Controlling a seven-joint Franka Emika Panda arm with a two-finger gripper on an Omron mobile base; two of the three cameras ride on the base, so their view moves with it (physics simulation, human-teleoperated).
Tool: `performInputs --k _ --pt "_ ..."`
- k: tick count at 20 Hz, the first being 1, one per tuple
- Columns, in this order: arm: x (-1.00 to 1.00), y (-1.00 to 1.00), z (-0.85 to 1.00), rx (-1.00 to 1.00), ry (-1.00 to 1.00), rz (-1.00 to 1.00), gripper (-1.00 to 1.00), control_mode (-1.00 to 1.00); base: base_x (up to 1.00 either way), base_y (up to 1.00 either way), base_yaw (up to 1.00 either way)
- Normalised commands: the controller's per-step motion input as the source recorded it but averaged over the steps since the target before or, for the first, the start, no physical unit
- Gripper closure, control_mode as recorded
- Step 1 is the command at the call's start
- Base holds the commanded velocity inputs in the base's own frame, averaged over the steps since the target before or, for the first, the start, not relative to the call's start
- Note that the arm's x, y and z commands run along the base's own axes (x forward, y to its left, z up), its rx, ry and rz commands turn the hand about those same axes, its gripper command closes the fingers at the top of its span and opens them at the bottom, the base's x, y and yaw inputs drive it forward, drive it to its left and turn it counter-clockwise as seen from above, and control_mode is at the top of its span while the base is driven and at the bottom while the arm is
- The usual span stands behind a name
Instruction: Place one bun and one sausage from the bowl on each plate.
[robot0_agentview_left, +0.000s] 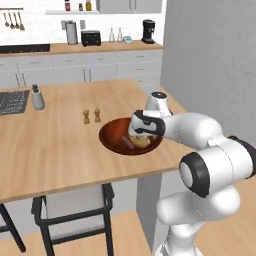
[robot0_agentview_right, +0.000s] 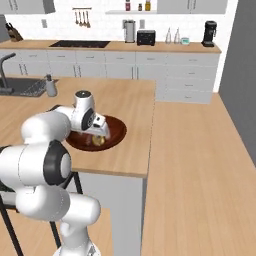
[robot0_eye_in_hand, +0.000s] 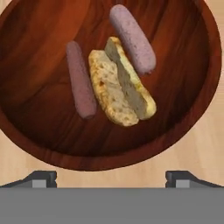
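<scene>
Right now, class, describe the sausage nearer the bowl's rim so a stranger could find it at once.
On the wooden island counter sits a wide dark red-brown bowl. In the hand view, two buns lie at its middle with a sausage on each side. Yours is the darker, slimmer sausage on the left; the other is paler and fatter.

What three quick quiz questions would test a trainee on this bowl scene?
1. True or false: the gripper is shut on a sausage.
2. How many sausages lie in the bowl? A) one B) two C) four
3. Fill in: in the hand view, the buns lie ____ the two sausages.

Key: 1. False; its jaws stand wide open above the bowl, holding nothing. 2. B: one sausage and another. 3. Between.
</scene>
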Motion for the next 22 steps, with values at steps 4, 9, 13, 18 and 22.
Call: performInputs --k 4,9,13,18,22 --pt "0.05 0.48 -0.02 -0.04 0.00 0.15 -1.00 -1.00 -0.01 0.15 0.12" --pt "0.69 0.75 -0.21 -0.08 0.06 0.21 -1.00 -1.00 0.00 0.00 0.00" --pt "0.54 -0.10 -0.32 -0.06 0.02 0.16 -1.00 -1.00 0.00 0.00 0.00" --pt "0.40 -0.25 -0.52 -0.15 0.02 -0.01 -1.00 -1.00 0.00 0.00 0.00" --pt "0.21 -0.92 0.00 0.00 0.00 0.00 -1.00 -1.00 0.00 0.00 0.00"
